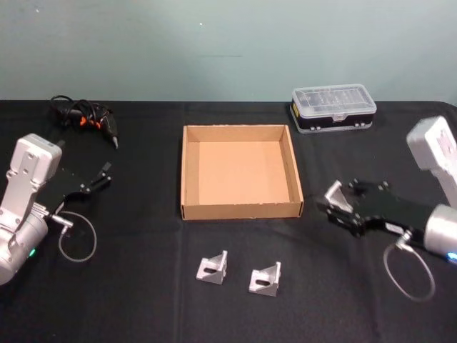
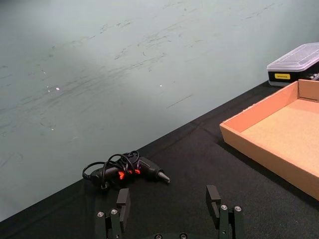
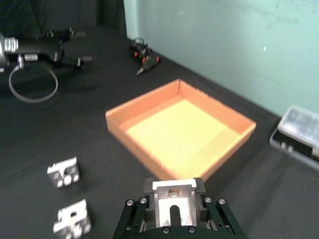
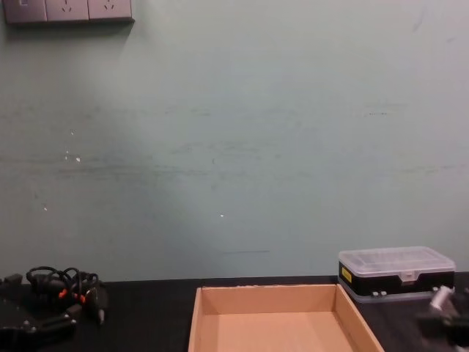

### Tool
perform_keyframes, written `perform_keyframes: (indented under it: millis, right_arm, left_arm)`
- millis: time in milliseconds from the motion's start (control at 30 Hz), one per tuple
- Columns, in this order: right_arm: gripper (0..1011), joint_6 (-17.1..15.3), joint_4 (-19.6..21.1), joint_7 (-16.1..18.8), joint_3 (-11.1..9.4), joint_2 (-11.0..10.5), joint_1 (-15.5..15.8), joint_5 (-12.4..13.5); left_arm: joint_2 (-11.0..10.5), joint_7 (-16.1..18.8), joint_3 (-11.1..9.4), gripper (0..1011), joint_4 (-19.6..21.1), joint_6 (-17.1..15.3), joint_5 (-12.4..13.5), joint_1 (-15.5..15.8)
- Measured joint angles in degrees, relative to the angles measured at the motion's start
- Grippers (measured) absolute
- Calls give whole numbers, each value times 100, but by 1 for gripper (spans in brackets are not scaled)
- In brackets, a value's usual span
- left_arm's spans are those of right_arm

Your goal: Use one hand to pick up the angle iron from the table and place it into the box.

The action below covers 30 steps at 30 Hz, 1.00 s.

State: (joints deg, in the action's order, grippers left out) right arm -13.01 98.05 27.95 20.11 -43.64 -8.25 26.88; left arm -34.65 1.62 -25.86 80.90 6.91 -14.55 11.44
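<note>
Yellow label (image 2: 281,76) on the case (image 2: 294,62) is unreadable.

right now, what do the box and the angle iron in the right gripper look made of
The box looks like tan cardboard, matte, thin walls. The angle iron in the right gripper looks like metal, perhaps aluminium: dull silver-grey sheen.

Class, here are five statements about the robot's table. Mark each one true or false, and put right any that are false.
1. The box is empty. True.
2. The clear-lidded case stands on the table, beyond the box. True.
3. The right claw grips an angle iron. True.
4. Three loose angle irons lie in front of the box. False: just two lie there, the left angle iron and the right angle iron.
5. The left claw is shut on the cabled tool. False: it is open and apart from the tool.
</note>
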Motion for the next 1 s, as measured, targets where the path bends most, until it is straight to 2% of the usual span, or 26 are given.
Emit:
perform_keyframes:
  millis: [233, 500, 733, 1000]
  right_arm:
    - [451, -137, -270, -68, 331, 495, -589, -311]
    - [451, -280, -903, -53, 738, 1121, -1314, -660]
    - [451, -393, -1534, -26, 995, 1557, -1814, -928]
    - [451, -450, -2229, 5, 1156, 1917, -2188, -1165]
  left_arm:
    - [0, 0, 0, 1000, 0, 0, 0, 0]
    - [0, 0, 0, 1000, 0, 0, 0, 0]
    - [0, 0, 0, 1000, 0, 0, 0, 0]
    - [0, 0, 0, 1000, 0, 0, 0, 0]
